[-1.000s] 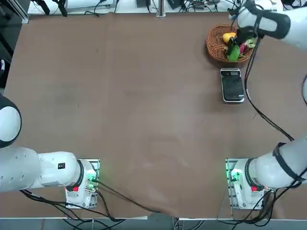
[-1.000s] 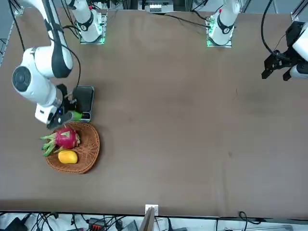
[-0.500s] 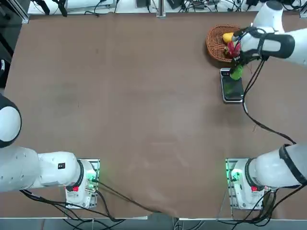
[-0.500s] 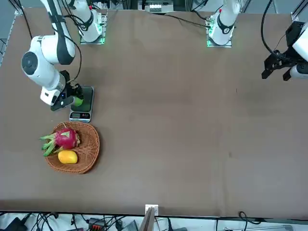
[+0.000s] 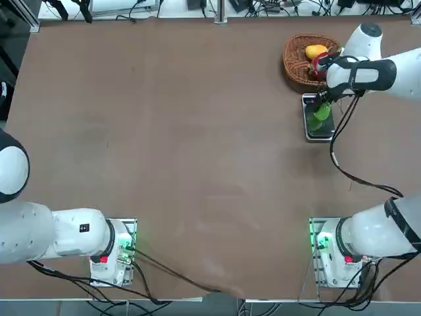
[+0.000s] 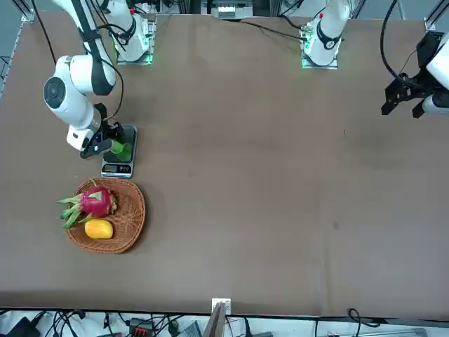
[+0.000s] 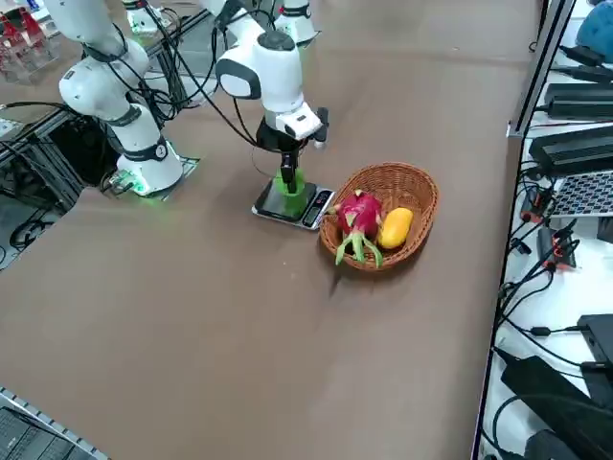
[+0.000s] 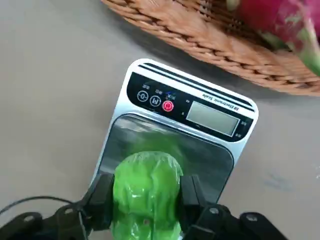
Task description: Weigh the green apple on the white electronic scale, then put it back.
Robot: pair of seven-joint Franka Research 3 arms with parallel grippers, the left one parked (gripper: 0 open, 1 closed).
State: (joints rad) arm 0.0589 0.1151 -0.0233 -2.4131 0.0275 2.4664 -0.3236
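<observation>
Right wrist view: right end effector point(image 8: 146, 200) is clamped on the green apple point(image 8: 146, 192), one finger pressed to each side, directly over the dark plate of the white electronic scale point(image 8: 172, 145). Can't tell if the apple touches the plate yet. In the top view the scale point(image 5: 318, 118) sits at 6 o'clock from the wicker basket point(image 5: 294, 69), just beside it. Risks: releasing while the apple is above the plate lets a round fruit roll off onto the desk point(image 5: 197, 131); pushing down too far could overload or shift the light scale
</observation>
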